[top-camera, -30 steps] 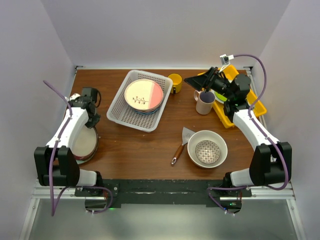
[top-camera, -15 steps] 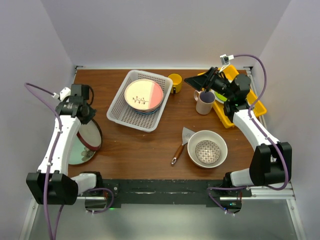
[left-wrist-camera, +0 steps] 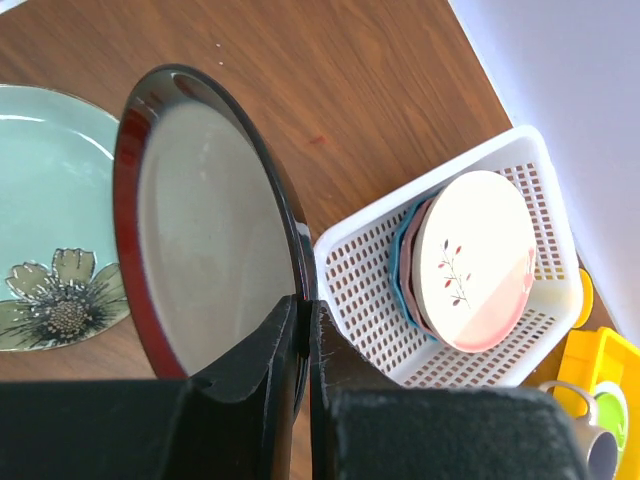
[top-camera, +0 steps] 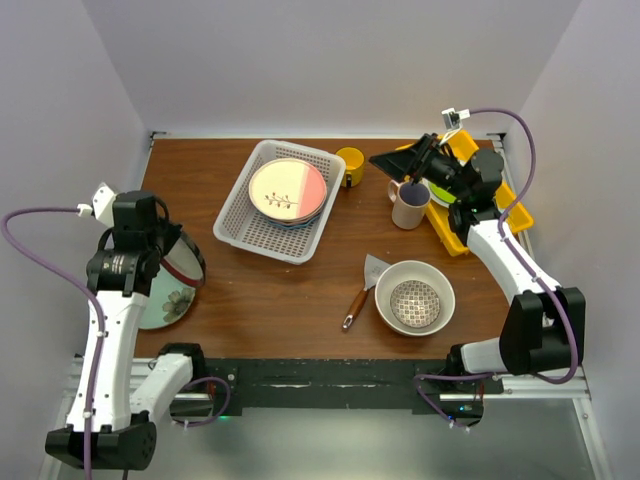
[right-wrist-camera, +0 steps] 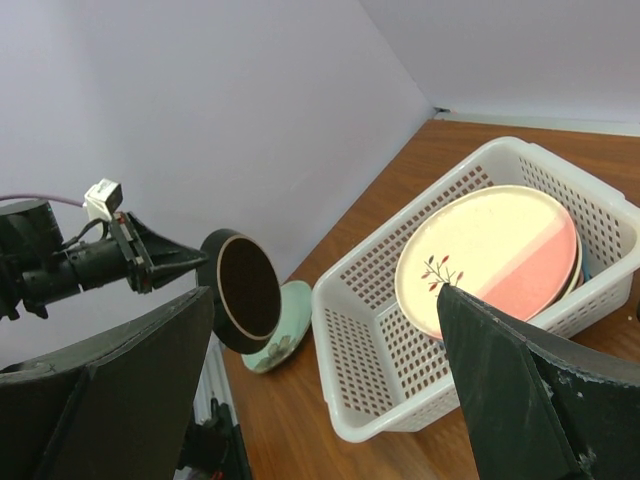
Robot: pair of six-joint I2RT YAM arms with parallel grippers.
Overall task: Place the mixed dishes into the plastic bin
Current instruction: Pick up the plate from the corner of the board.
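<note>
I see the left gripper point(left-wrist-camera: 303, 325) clamped on the edge of the red-rimmed plate point(left-wrist-camera: 210, 250), held above the pale green plate point(left-wrist-camera: 50, 220) at 9 o'clock. Right gripper point(top-camera: 405, 168): spread wide, 2 o'clock. Plastic bin point(top-camera: 240, 195): 11 o'clock.

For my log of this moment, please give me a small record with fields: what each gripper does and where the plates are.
left gripper: shut on the rim of the round red-rimmed cream plate, held on edge
brown wooden table: pale green flowered plate, lying flat
white perforated plastic bin: cream-and-pink plate on top, blue plate lower in the stack
right gripper: open, holding nothing
</note>
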